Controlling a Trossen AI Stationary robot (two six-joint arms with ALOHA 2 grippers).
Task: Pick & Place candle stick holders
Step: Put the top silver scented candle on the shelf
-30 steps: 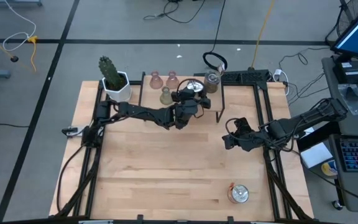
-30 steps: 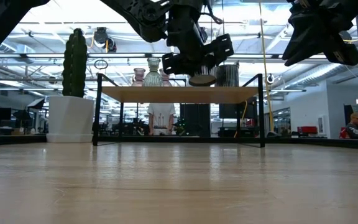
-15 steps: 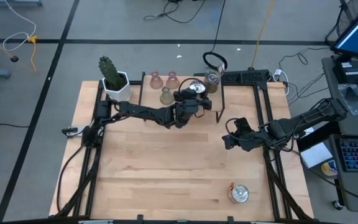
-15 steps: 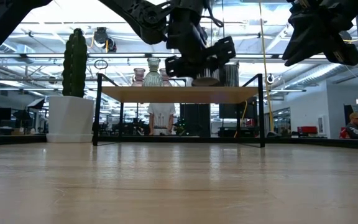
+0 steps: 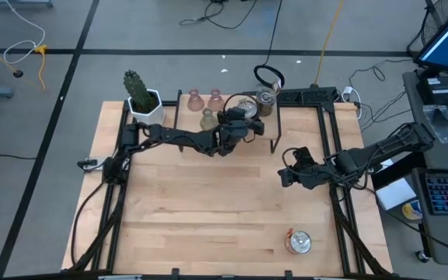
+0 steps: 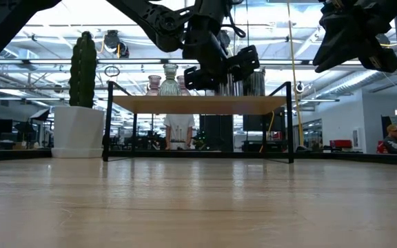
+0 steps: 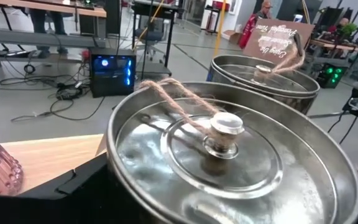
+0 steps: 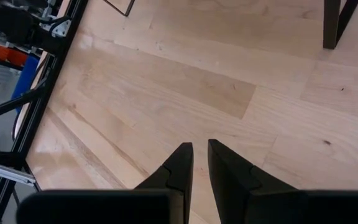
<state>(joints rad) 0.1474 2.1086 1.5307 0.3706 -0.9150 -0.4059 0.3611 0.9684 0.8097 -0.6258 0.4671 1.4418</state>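
Observation:
My left gripper (image 5: 239, 118) reaches over the small raised shelf (image 5: 224, 134) at the table's far side and is wide open at a shiny silver round holder (image 5: 244, 107), which fills the left wrist view (image 7: 222, 162). A second silver holder (image 5: 266, 99) stands on the shelf just behind it. Two pale pink holders (image 5: 195, 99) (image 5: 215, 99) and an olive-green one (image 5: 207, 119) stand on the shelf's left part. A third silver holder (image 5: 298, 242) lies on the table near the front right. My right gripper (image 5: 284, 173) hangs above the table's right side, its fingers nearly together, holding nothing. My left gripper is open at the silver holder's near rim (image 7: 123, 186); the fingers come level from the table's near left side. Any place of contact lies under the wrist picture's bottom edge. The holder sits level, top up. Whether its base touches the shelf I cannot tell.
A green cactus in a white pot (image 5: 142, 99) stands at the table's far left corner, beside the shelf. The shelf's black legs (image 6: 107, 124) stand on the table. Bare wood (image 5: 208, 210) lies between the shelf and the near edge.
My left gripper has brought the silver holder a little down over the shelf top, close to the second silver holder. The holder has stayed level.

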